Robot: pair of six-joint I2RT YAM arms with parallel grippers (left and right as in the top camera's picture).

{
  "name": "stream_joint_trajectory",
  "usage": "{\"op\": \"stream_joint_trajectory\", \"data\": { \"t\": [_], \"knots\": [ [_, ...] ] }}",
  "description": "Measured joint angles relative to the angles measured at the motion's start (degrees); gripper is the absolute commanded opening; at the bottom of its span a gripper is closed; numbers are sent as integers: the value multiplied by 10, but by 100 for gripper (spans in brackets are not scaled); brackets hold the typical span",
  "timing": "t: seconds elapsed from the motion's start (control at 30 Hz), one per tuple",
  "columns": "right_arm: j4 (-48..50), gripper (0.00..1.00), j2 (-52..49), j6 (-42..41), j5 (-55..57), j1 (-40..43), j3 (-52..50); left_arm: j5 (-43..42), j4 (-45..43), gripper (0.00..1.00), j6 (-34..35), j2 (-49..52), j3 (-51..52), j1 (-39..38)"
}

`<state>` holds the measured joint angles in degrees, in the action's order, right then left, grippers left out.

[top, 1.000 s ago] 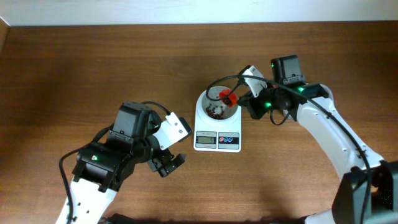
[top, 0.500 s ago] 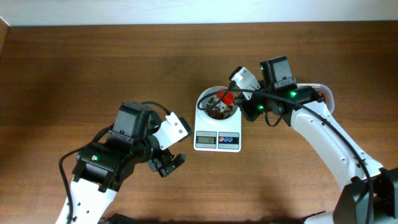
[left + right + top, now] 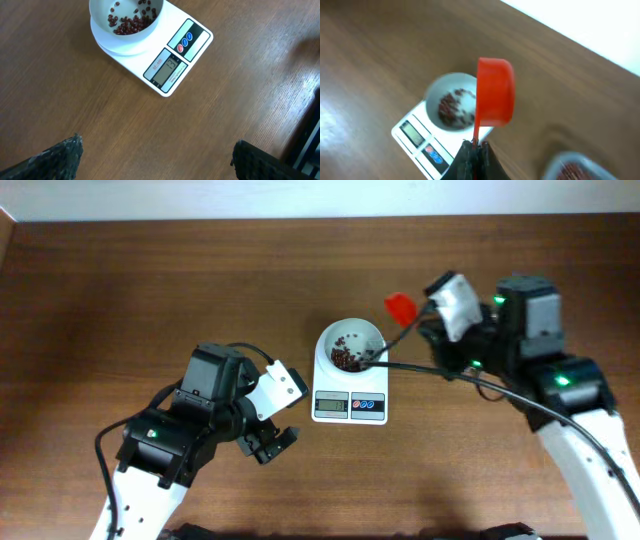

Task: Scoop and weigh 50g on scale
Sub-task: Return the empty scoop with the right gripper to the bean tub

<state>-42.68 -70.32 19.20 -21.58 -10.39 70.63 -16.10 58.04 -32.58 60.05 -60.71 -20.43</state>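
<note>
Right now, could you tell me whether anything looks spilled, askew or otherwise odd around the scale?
Nothing stands out. The beans all lie inside the bowl on the scale, none on the wooden table around it, and the red scoop, its handle in the jaws of the right gripper, is clear of the bowl.

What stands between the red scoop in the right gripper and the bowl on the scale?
Only the arm's black cable. The right gripper holds the scoop raised beyond the bowl; only that cable and bare table lie between them. The arm's own black cable hangs near the bowl's right rim.
</note>
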Motion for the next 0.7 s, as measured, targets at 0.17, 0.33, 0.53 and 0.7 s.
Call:
{"op": "stream_joint_trajectory", "data": {
  "t": [0.17, 0.33, 0.53, 0.7],
  "knots": [
    [-70, 4, 8, -2, 129, 104, 3, 0, 0, 99, 0, 0, 0, 0],
    [-80, 4, -86, 3, 301, 111, 3, 0, 0, 99, 0, 0, 0, 0],
    [-33, 4, -220, 4, 387, 111, 4, 0, 0, 99, 0, 0, 0, 0],
    [-32, 4, -238, 5, 357, 154, 4, 0, 0, 99, 0, 0, 0, 0]
  ]
}}
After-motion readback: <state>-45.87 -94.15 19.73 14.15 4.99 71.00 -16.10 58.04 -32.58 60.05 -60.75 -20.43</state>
